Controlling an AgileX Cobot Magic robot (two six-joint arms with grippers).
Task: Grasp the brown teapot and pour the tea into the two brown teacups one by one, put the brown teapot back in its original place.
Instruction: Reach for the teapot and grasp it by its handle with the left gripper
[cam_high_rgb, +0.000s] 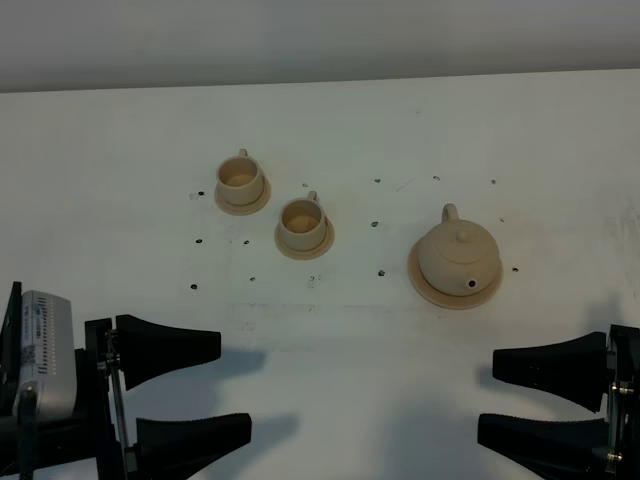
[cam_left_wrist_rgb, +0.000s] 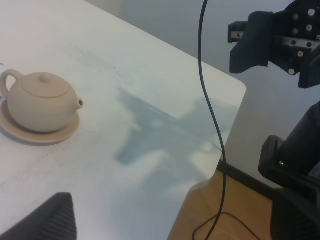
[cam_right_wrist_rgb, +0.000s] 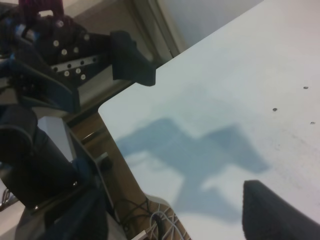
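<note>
Well, both claws are gaping empty — left gripper (cam_high_rgb: 232, 388) and right gripper (cam_high_rgb: 488, 398) alike — while the brown teapot (cam_high_rgb: 457, 256) is sitting on its saucer (cam_high_rgb: 428, 290), handle pointing away; a reach could be shoving it off.

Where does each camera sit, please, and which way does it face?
Exterior high: overhead, looking down on table, teapot, cups; left gripper and right gripper show.
Left wrist: on left arm, facing teapot and right arm; own fingertip shows.
Right wrist: on right arm, facing table corner and left arm; own fingertip shows.
Shared: teapot, in exterior and left wrist.
</note>
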